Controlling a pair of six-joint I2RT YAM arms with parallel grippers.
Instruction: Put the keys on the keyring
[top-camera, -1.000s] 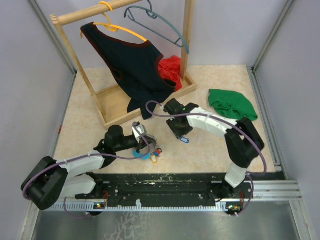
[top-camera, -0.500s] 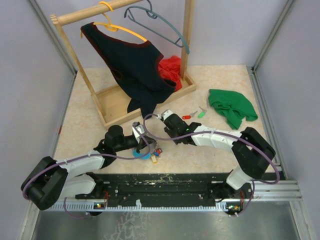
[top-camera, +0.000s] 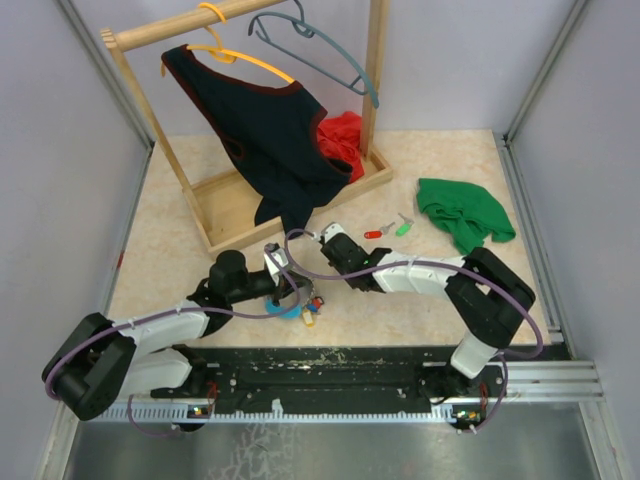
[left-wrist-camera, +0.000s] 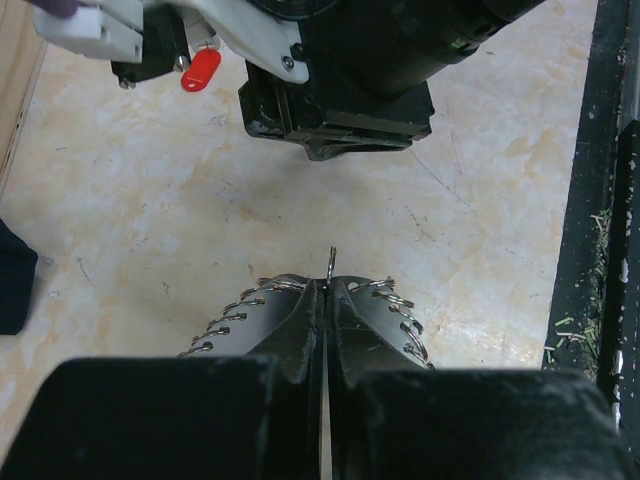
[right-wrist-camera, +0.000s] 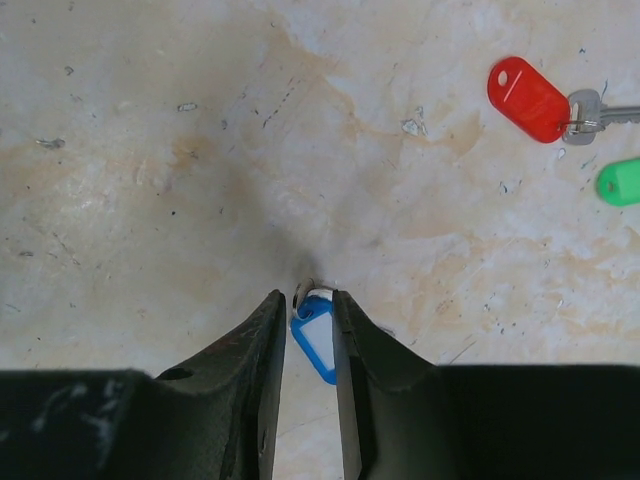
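The left hand (left-wrist-camera: 322, 290) was shut tight, jaws pressed together on a thin wire of the keyring (top-camera: 291, 311) that stood up just past the fingertips. In the overhead view the keyring's light-blue band hung below that hand, close to the near edge of the table (top-camera: 440, 165), left of centre. Small coloured keys (top-camera: 308, 318) were bunched against it, and their number could not be made out. Along both sides of the left hand's fingers wire loops (left-wrist-camera: 228, 322) showed; whether they belonged to the keyring could not be told. The hand's own body blocked the lower part of its wrist view.

The right hand (right-wrist-camera: 305, 300) was narrow, still part open at the tag of the blue key (right-wrist-camera: 315, 340) and not yet gripping it. The blade was hidden. From above, this hand's fingers were covered by its own wrist. The red key (right-wrist-camera: 528, 98) and the green key (right-wrist-camera: 620, 182) lay side by side toward the table's centre. The picture's edge cut off the green key in the right wrist view.
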